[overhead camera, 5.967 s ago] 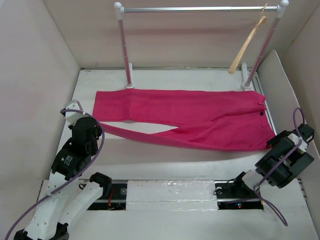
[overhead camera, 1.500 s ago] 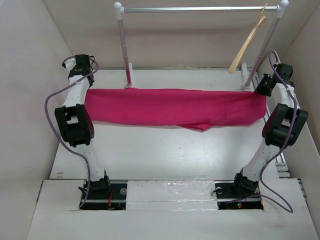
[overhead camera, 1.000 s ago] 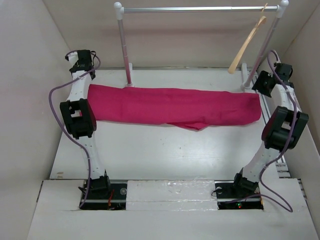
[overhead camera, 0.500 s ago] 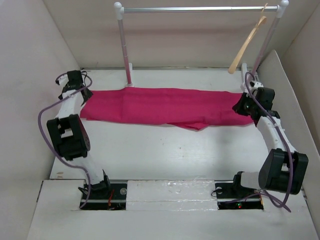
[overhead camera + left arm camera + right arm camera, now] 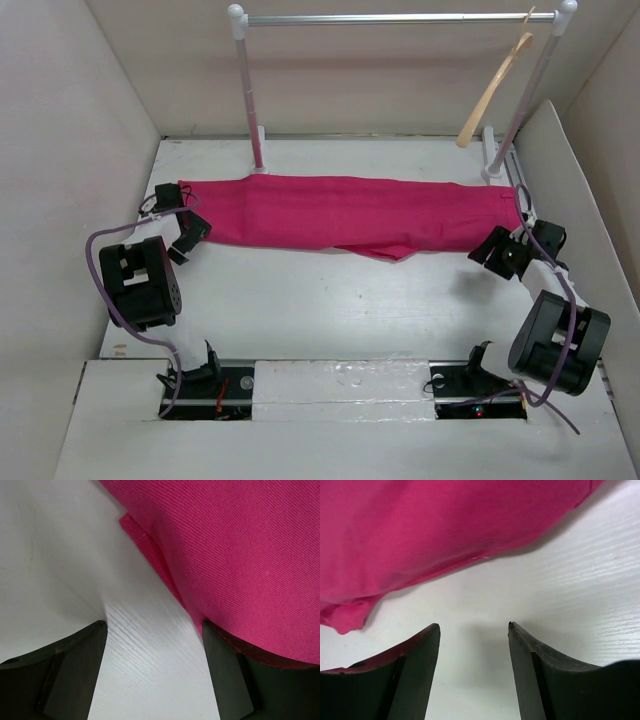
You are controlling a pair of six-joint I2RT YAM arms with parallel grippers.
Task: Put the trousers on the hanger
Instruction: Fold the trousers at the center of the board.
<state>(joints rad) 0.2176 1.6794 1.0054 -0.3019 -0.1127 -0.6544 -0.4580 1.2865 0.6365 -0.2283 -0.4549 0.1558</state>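
Trousers (image 5: 350, 212) flat on table (image 5: 330, 300) — hanger (image 5: 496, 90) up on rail (image 5: 390, 18)

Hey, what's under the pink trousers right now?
The trousers lie folded on the white table; a lower fabric layer pokes out at their near edge. Anything else beneath is covered. The hanger hangs apart on the rail.

No readable text, labels or numbers in any view. Trousers (image 5: 350, 212), hanger (image 5: 494, 90) and table (image 5: 350, 300) are plain. Arms (image 5: 140, 282) too small to tell.
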